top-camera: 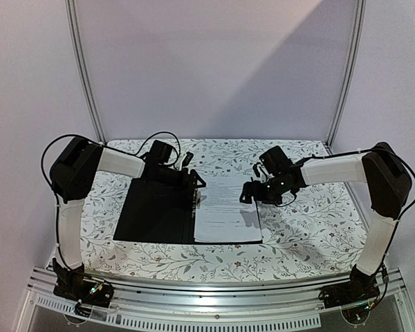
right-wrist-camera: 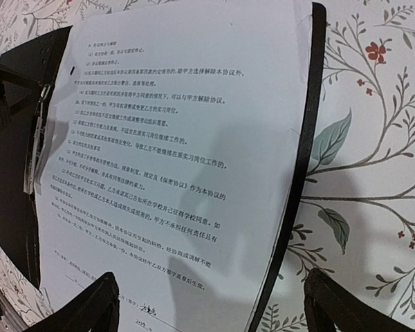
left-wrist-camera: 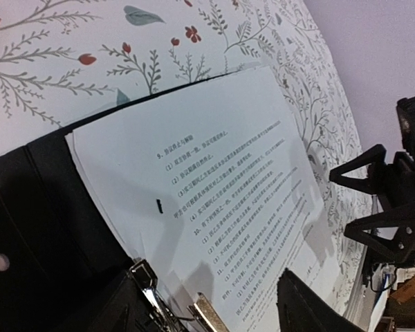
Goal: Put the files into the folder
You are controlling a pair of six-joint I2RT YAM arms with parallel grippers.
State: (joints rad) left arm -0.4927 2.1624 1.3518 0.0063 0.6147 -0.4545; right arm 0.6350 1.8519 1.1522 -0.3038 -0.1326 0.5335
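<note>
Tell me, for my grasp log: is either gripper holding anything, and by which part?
Nothing is held: the right gripper is open above the files, the left gripper open by the metal clip.

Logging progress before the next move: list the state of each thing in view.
folder, open flat, black inside up.
printed sheet, lying on the folder's right half, text up.
metal clip, at the sheet's left edge; clamped or not, cannot tell.
left claw, open, over the clip.
right claw, open, above the sheet.

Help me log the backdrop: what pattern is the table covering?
The table covering is white with leafy vines and red flowers; clearest in the right wrist view.
</note>
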